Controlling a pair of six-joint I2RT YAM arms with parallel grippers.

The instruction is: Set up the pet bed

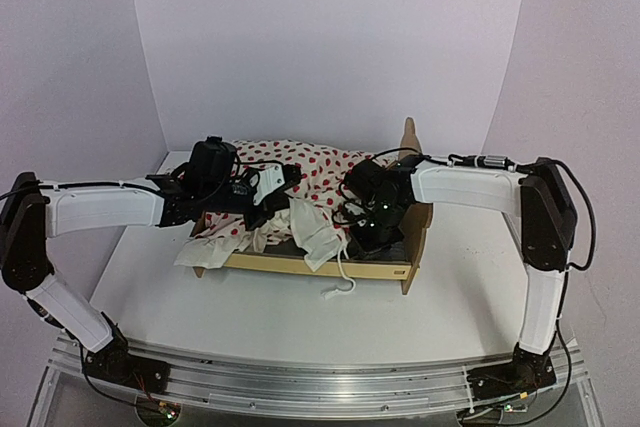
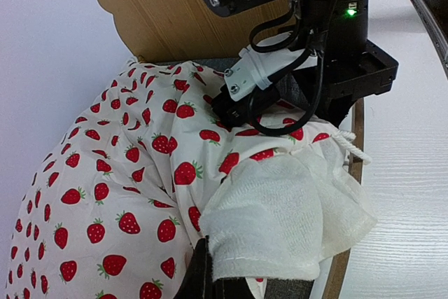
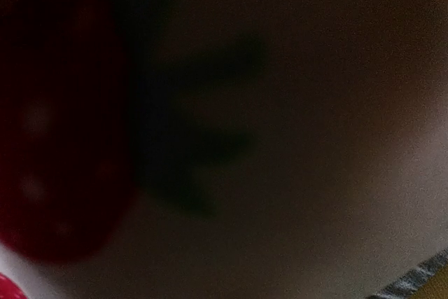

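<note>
Plywood pet bed (image 1: 300, 265): lies beneath both claws.
Strawberry blanket (image 1: 320, 172): draped over it.
Left claw (image 1: 262, 212): pinches the blanket's white edge.
Right claw (image 1: 362, 237): pressed into blanket; we cannot tell its opening.

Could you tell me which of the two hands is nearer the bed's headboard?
The right hand: it is down on the strawberry blanket beside the headboard, whereas the left hand is farther along the bed, at the blanket's white underside.
</note>
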